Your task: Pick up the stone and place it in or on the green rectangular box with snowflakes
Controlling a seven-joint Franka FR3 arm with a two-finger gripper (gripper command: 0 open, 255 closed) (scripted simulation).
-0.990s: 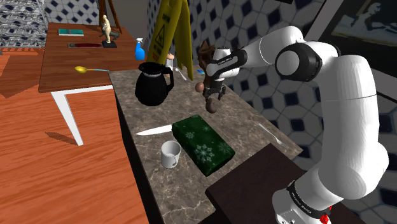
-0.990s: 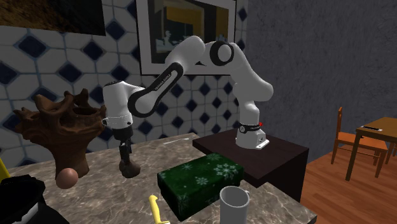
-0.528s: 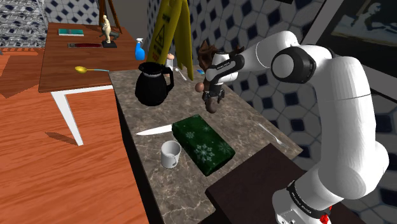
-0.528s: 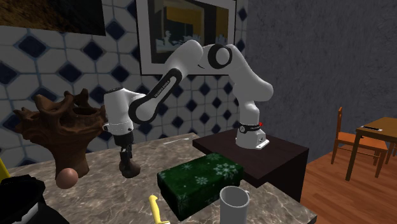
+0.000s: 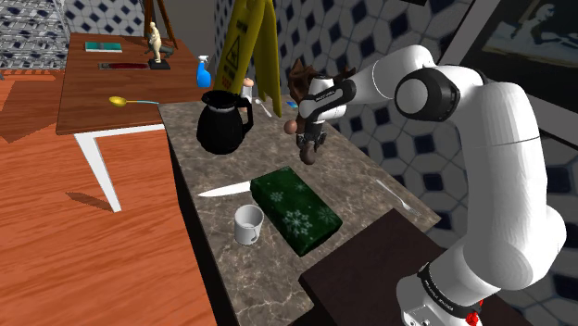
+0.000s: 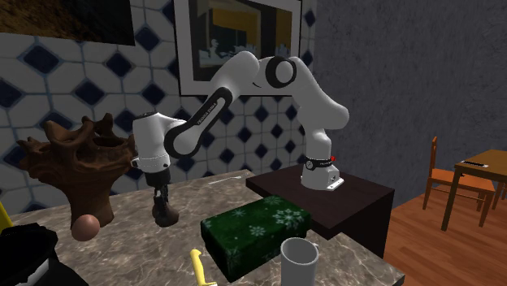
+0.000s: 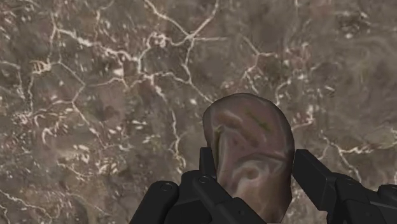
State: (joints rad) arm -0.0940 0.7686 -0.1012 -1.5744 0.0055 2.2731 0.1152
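The stone (image 7: pixel 251 153) is a brown, mottled, rounded lump resting on the dark marble counter (image 7: pixel 95 95). My gripper (image 7: pixel 261 175) is shut on it, with one black finger pressed to each side. In the shoulder view the gripper (image 5: pixel 310 144) stands upright over the stone (image 5: pixel 308 156), beyond the far end of the green box with snowflakes (image 5: pixel 296 211). From the second exterior view, the stone (image 6: pixel 167 217) sits under the gripper (image 6: pixel 162 203), to the left of the green box (image 6: pixel 256 230).
A black jug (image 5: pixel 222 122), a knife (image 5: pixel 222 192) and a white mug (image 5: pixel 248 224) share the counter with the box. A brown carved wooden piece (image 6: pixel 77 166) and a pink ball (image 6: pixel 84 227) stand close behind the stone. A fork (image 5: pixel 394 194) lies near the wall.
The hand has come down a little onto the stone and its fingers have shut on it. The stone, box and other things have not moved.
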